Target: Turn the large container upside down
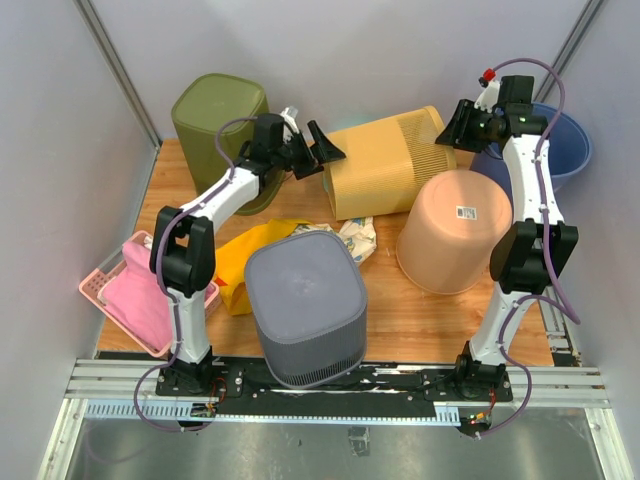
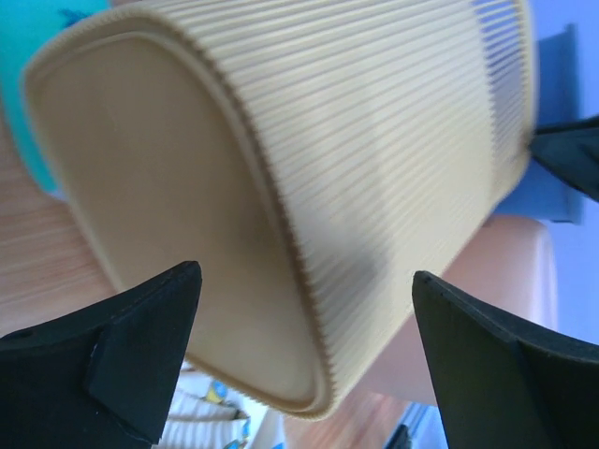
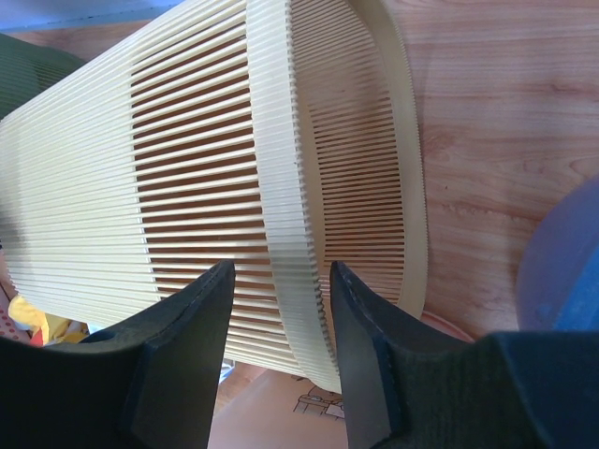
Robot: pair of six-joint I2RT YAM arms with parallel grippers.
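Note:
The large yellow ribbed container [image 1: 385,165] lies on its side at the back middle of the table, closed base to the left, open mouth to the right. My left gripper [image 1: 320,155] is open at its base end; in the left wrist view [image 2: 307,281] both fingers stand apart from the base corner of the container [image 2: 281,187]. My right gripper [image 1: 452,130] is at the mouth end. In the right wrist view [image 3: 281,271] it is open, its fingers straddling the container's slatted rim [image 3: 281,187] with a gap on each side.
A green bin [image 1: 220,115] stands at the back left. A grey bin [image 1: 305,305] and a peach bin [image 1: 455,228] stand upside down in front. A blue tub [image 1: 565,145] is at the back right. A pink basket [image 1: 100,290] and yellow cloth [image 1: 245,255] lie left.

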